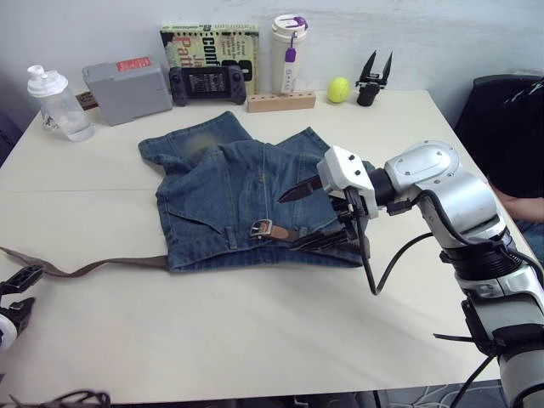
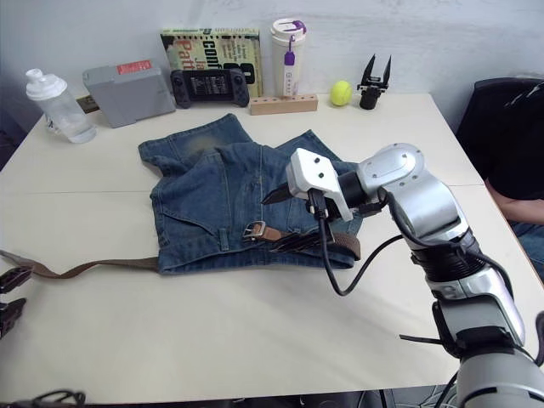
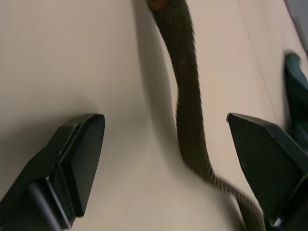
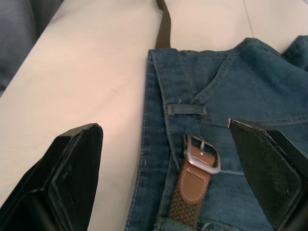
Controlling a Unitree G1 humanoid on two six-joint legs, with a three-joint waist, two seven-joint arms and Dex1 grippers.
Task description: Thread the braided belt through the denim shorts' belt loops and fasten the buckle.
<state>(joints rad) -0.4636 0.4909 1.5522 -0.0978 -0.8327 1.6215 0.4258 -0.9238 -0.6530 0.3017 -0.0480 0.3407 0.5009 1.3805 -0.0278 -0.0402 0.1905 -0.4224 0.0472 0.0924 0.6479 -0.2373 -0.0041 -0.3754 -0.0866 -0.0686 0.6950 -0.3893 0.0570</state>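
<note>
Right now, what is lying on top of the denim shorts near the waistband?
On the denim shorts lies the braided belt's buckle with its tan tab. The right hand hovers open above it. The belt's middle is hidden in the denim.

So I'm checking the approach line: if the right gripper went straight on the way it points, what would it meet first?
Probably the buckle on the denim shorts, which lies between the open right gripper's fingers; depth is unclear.

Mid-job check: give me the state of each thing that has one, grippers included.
braided belt: partly threaded, free end trailing on the table
buckle: unfastened, lying on the waistband
denim shorts: lying rumpled on the table
left gripper: open, straddling the belt
right gripper: open, above the buckle
shaker bottle: lid on
</note>
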